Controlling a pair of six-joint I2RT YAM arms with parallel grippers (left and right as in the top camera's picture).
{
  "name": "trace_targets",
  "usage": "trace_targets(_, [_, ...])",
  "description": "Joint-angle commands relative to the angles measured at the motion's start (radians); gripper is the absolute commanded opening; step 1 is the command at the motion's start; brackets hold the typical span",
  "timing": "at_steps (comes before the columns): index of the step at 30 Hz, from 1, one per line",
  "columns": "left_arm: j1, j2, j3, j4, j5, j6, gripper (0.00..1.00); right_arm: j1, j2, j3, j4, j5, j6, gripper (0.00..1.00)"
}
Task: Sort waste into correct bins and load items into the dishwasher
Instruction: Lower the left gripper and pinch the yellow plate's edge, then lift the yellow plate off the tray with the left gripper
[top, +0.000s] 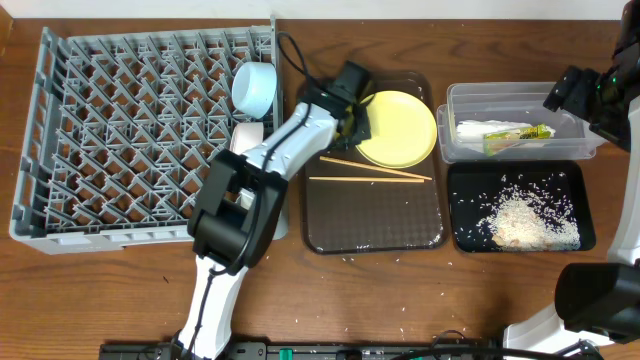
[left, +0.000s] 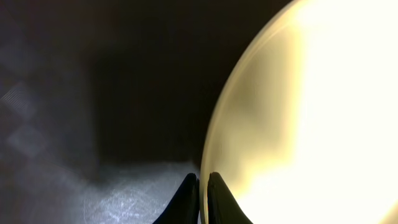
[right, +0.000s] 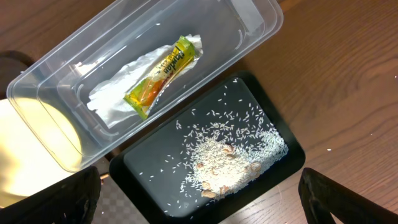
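Pressed almost together at the bottom edge of the left wrist view, the left gripper is seen with its dark fingers pinching the rim of the yellow plate, which fills the right half of that frame in glare. From overhead the plate is found at the upper right corner of the brown serving tray, centre of the frame. The chopsticks are laid across the tray just below the plate.

The right gripper is held spread wide — one finger at each lower corner of the right wrist view — and nothing is gripped. Beneath it the clear tub is seen, with the snack wrapper lying on the white paper inside. The black tray sits just below the tub, the two touching or nearly so, and the rice is heaped in it, with some grains scattered around the heap.

At the left of the overhead frame the dish rack is set on the table — the light blue bowl is tipped on its side at the rack's upper right edge.
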Motion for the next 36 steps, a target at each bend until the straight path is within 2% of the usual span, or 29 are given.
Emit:
trace_targets(1, [0.053,-0.048,-0.004,0.019,0.173,0.025,0.07,0.000,0.004,0.001,-0.001,0.006,0.016,0.99])
trace_targets(8, [0.124,-0.064,-0.004,0.050,0.341,0.037,0.07,0.000,0.004,0.001,-0.001,0.006,0.016,0.99])
trace_targets(16, [0.146,-0.092,-0.004,0.051,0.348,0.042,0.07,0.000,0.004,0.001,-0.001,0.006,0.016,0.99])
trace_targets(18, [0.142,-0.090,-0.004,0.047,0.347,0.050,0.17,0.000,0.004,0.001,-0.001,0.006,0.016,0.99])
trace_targets(20, [0.135,-0.087,-0.005,0.042,0.336,0.076,0.38,0.000,0.004,0.001,-0.001,0.006,0.016,0.99])
trace_targets(22, [0.126,-0.085,-0.009,0.028,0.292,0.090,0.49,0.000,0.004,0.001,-0.001,0.006,0.016,0.99])
trace_targets(25, [0.107,-0.080,-0.023,0.013,0.194,0.090,0.55,0.000,0.004,0.001,-0.001,0.006,0.016,0.99])
trace_targets(30, [0.077,-0.072,-0.053,0.026,0.105,0.089,0.57,0.000,0.004,0.001,-0.001,0.006,0.016,0.99])
trace_targets(36, [0.054,-0.070,-0.064,0.056,0.091,0.089,0.57,0.000,0.004,0.001,-0.001,0.006,0.016,0.99])
